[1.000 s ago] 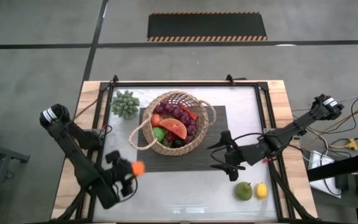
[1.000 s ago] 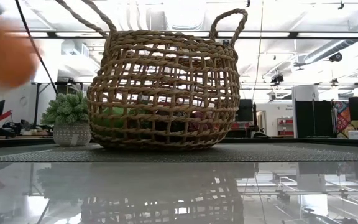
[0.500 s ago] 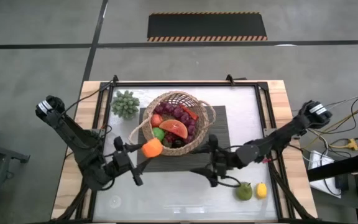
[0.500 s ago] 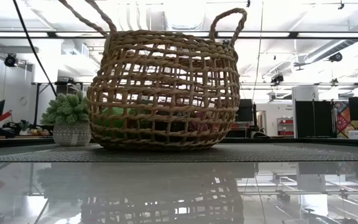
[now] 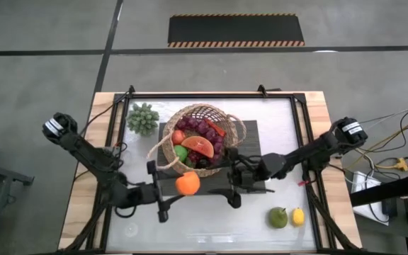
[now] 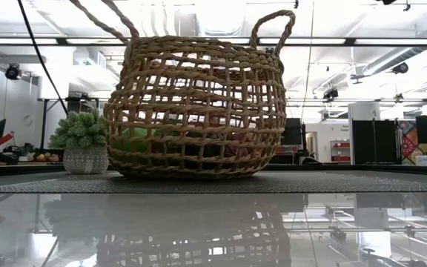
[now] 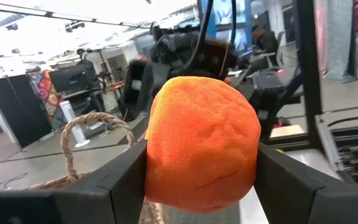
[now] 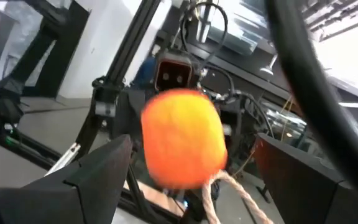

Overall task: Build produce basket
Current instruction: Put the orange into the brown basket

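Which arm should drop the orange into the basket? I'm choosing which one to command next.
Left, probably. The left gripper is already shut on the orange, just beside the basket rim. The right gripper is open and empty, facing the orange from the other side.

We find the basket on a mat mid-table, plant to its left, orange in the left gripper just before the basket, right gripper facing it, pear and lemon front right.
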{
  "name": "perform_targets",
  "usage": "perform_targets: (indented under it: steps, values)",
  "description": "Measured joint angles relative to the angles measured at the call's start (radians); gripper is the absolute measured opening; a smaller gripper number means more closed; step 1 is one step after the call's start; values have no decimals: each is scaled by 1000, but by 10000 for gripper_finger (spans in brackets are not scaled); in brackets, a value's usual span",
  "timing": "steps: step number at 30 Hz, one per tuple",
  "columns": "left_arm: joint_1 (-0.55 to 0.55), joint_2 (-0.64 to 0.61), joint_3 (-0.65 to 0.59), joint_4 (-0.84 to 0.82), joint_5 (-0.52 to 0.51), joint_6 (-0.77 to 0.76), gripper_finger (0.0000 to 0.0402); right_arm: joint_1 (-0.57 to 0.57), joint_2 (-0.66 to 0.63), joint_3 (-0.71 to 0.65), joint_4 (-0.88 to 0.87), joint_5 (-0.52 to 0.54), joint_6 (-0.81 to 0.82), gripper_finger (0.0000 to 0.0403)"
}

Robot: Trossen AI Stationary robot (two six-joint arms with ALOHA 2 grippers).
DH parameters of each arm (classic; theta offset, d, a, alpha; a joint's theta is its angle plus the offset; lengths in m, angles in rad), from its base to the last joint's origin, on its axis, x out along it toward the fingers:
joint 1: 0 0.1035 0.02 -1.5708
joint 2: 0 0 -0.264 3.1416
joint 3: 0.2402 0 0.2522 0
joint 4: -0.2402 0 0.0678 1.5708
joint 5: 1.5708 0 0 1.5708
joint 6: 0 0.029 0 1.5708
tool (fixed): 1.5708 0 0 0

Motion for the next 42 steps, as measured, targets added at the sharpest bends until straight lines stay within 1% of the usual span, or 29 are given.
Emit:
perform_targets:
  steps: [2, 5, 6, 10, 14, 16, 22, 26, 31, 34, 37, 39, 42]
  values:
    - [39, 10, 0, 1, 49, -5, 232, -6, 0, 9, -4, -14, 2, 327]
    - [96, 29, 0, 29, 176, -8, 232, -12, 1, 22, -25, -17, 2, 327]
    - [114, 33, 0, 40, 195, -8, 232, -12, 0, 27, -38, -22, 2, 327]
    - [164, 39, -1, 63, 219, -6, 233, -16, 0, 32, -61, -12, 12, 327]
    - [197, 39, -3, 64, 316, -5, 233, -18, 0, 33, -71, 27, 25, 325]
    - [201, 39, -3, 64, 341, -5, 233, -19, 0, 33, -86, 29, 24, 312]
    - [205, 38, -5, 71, 344, -6, 233, -23, 0, 37, -112, 22, 26, 230]
    - [204, 31, -10, 64, 343, -5, 247, -23, -1, 49, -143, 24, 29, 227]
    - [205, 12, -33, 41, 328, 6, 297, -24, -3, 51, -179, 29, 41, 227]
    - [203, 0, -45, 25, 289, 88, 322, -24, -13, 64, -239, 58, 55, 231]
    - [200, -36, -51, -44, 265, 174, 334, -23, -26, 119, -385, 129, 77, 233]
    - [200, -73, -55, -102, 263, 203, 336, -23, -33, 174, -531, 168, 113, 233]
    - [200, -137, -56, -226, 259, 204, 336, -23, -34, 281, -784, 224, 168, 232]
